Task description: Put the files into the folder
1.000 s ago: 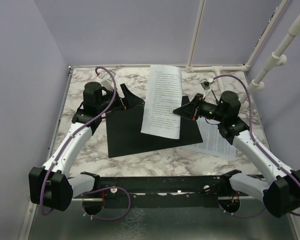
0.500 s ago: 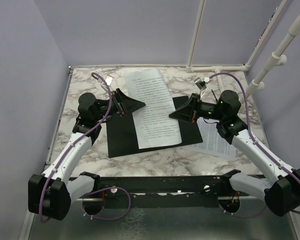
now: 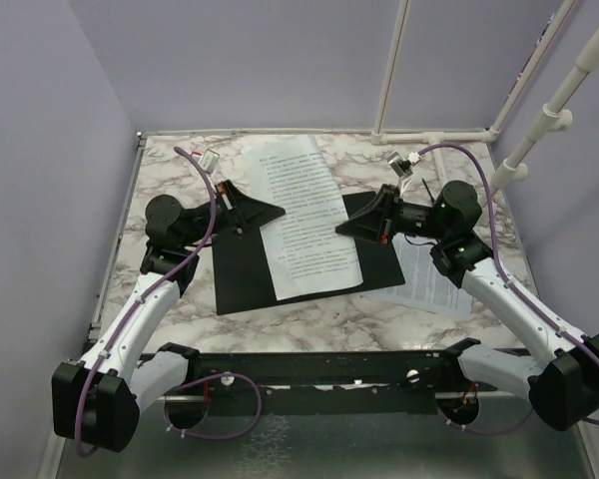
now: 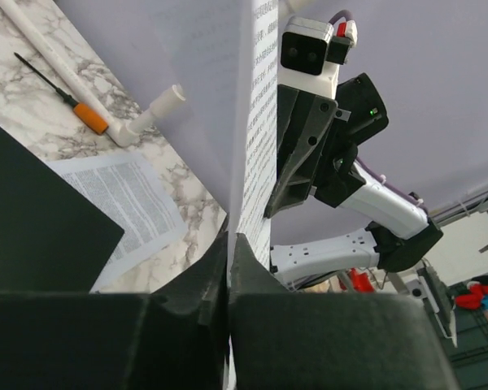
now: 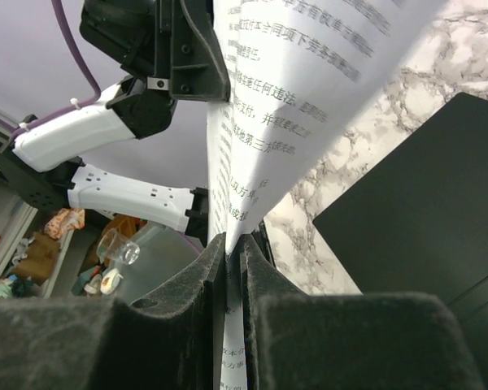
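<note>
One of the files, a white printed sheet [image 3: 304, 220], hangs over the open black folder [image 3: 245, 274], which lies flat on the marble table. My left gripper [image 3: 277, 211] is shut on the sheet's left edge and my right gripper [image 3: 341, 229] is shut on its right edge. The left wrist view has the paper [image 4: 256, 122] rising edge-on out of the shut left gripper [image 4: 230, 237]. In the right wrist view the sheet [image 5: 293, 73] curves up from the right gripper [image 5: 228, 237]. A second sheet [image 3: 434, 284] lies on the table by the folder's right edge, partly under my right arm.
A white pipe frame [image 3: 434, 133] runs along the table's far edge and up the right side. An orange-handled screwdriver [image 4: 85, 114] lies on the marble near the pipe. Purple walls close in the left and back.
The sheet swung left and down over the folder. My left arm rose and its gripper, open a second ago, closed on the sheet's left edge. The right gripper kept its hold.
</note>
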### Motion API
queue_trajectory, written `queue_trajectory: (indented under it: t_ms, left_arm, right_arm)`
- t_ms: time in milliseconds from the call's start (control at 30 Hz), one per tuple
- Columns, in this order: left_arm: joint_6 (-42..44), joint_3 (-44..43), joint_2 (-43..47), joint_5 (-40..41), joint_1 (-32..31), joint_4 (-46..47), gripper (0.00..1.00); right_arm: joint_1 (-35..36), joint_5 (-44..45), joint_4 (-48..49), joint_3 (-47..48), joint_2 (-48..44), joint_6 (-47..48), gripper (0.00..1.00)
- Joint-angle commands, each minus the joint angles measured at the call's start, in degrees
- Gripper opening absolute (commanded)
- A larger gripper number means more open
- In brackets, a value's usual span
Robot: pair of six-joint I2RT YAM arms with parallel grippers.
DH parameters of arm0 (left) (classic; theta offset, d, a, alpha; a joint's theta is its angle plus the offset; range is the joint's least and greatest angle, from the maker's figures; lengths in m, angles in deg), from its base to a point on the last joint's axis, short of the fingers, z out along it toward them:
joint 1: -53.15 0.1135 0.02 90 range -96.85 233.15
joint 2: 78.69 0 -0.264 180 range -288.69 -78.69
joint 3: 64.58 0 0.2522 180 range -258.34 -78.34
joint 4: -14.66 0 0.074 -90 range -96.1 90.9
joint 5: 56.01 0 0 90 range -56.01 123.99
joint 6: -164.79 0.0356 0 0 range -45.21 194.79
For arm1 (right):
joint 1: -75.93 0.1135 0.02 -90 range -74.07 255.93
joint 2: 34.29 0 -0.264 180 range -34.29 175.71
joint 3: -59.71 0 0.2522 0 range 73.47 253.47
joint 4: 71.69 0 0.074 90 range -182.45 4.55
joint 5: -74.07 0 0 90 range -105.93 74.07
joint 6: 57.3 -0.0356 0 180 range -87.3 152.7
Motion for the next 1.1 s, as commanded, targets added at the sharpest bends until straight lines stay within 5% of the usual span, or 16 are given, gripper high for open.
queue_trajectory:
  t_ms: [0,133,633,800,1067]
  left_arm:
    - [-0.8,1.2,1.4,-1.7,0.2,1.8,0.00]
    - [-0.7,0.6,2.1,-1.7,0.2,1.9,0.00]
    - [-1.4,-6.9,4.1,-6.2,-0.8,5.3,0.00]
    - [-0.3,-10.1,4.0,-7.9,-3.3,5.5,0.00]
    - [1.0,-14.2,3.3,-9.6,-7.2,5.6,0.00]
  right_arm:
    - [0.6,0.5,4.2,0.7,0.1,-2.2,0.16]
    - [0.6,0.8,4.1,0.2,-0.7,-1.7,0.20]
    - [0.7,5.1,4.2,-4.5,-6.6,0.2,0.88]
    - [0.7,8.6,5.6,-7.0,-9.0,-1.2,0.97]
    - [0.7,5.5,22.9,-11.9,-7.6,-11.7,1.00]
